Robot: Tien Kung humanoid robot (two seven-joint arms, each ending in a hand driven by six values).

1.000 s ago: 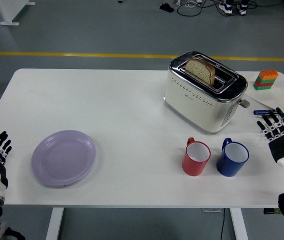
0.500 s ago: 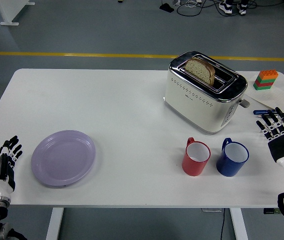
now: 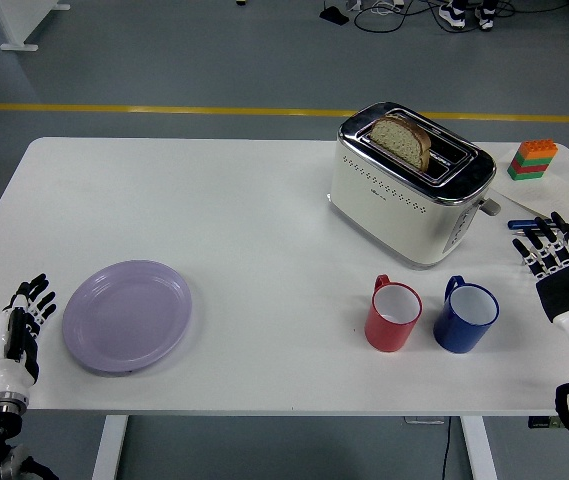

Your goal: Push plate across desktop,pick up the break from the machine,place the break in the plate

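- Plate [image 3: 127,315], lilac: flat on the counter [image 3: 214,210], near-left area.
- Bread slice [image 3: 400,140]: upright in the toaster [image 3: 410,185], far right.
- Left hand [image 3: 19,330]: just beside the plate's left rim, apart from it; fingers extended, holding nothing.
- Right hand [image 3: 562,270]: near the right edge; fingers spread, empty.
- Red mug [image 3: 394,314], blue mug [image 3: 466,316]: side by side before the toaster.
- Block stack [image 3: 533,160]: far-right corner.

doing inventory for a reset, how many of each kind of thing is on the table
plate: 1
toaster: 1
bread slice: 1
mugs: 2, red and blue
block stack: 1
pens: 2
total: at least 8
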